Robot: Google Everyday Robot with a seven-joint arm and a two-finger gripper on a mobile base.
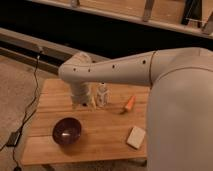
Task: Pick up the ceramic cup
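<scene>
My arm reaches in from the right, bends at the elbow and points down onto the wooden table. The gripper is at the arm's lower end, well above the table's back left part. A small pale beige shape, the ceramic cup, shows right beside the gripper on its right and is mostly hidden by it. I cannot tell whether the gripper touches the cup.
A small white bottle-like object stands just right of the cup. An orange carrot lies further right. A dark round bowl sits front left, a pale block front right. A black cable hangs left of the table.
</scene>
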